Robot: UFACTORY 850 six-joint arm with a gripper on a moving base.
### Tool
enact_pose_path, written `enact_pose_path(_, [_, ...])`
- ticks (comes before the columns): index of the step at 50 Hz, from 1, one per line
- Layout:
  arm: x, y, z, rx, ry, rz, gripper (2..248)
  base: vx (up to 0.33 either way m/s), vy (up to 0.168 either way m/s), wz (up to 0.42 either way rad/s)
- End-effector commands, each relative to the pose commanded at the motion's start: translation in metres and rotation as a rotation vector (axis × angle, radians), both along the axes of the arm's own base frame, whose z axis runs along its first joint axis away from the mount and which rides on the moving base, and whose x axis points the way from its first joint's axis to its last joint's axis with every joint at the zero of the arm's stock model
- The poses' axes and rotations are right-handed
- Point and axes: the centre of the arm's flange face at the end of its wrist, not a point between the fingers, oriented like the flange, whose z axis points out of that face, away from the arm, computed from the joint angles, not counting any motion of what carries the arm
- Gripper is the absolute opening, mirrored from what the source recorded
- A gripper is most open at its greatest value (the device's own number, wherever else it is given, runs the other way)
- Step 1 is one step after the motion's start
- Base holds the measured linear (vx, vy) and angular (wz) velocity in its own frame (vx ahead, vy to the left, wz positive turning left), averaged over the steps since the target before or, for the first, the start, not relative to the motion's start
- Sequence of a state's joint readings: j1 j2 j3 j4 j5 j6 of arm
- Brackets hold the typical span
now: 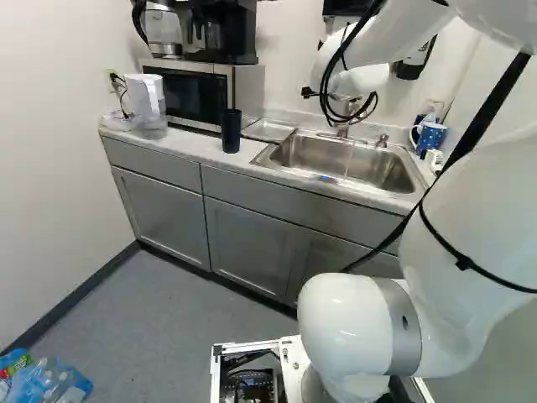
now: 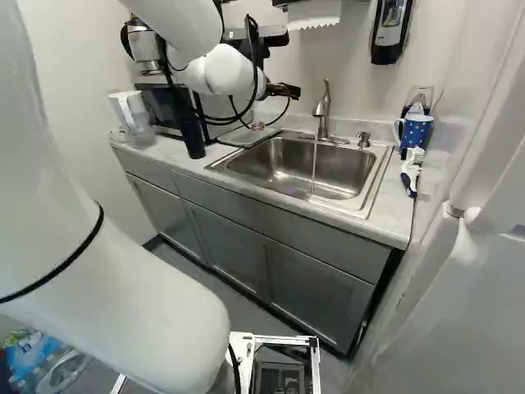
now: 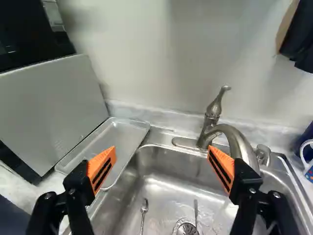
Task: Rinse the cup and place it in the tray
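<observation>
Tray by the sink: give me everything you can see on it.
The tray is shallow and rectangular, with rounded corners and a low raised rim; it's silvery and looks like metal. Nothing sits on it. It lies face up on the counter, between the microwave and the sink, with the dark cup standing near its front end. Whether it overlaps the sink's rim or touches the microwave, I can't tell. In the wrist view, the open gripper hides part of it.
</observation>
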State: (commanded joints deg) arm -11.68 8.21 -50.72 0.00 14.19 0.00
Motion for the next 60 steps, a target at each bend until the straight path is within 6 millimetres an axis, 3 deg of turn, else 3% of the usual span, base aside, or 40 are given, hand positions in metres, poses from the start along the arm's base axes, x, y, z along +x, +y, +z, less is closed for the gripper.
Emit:
enact_pose_path(11, [-0.01,0.001,-0.004,0.008,0.037,-0.001,247,0.0,0.0,0.0])
enact_pose_path(60, [-0.017,0.003,-0.021,0.05,0.241,-0.001,247,0.0,0.0,0.0])
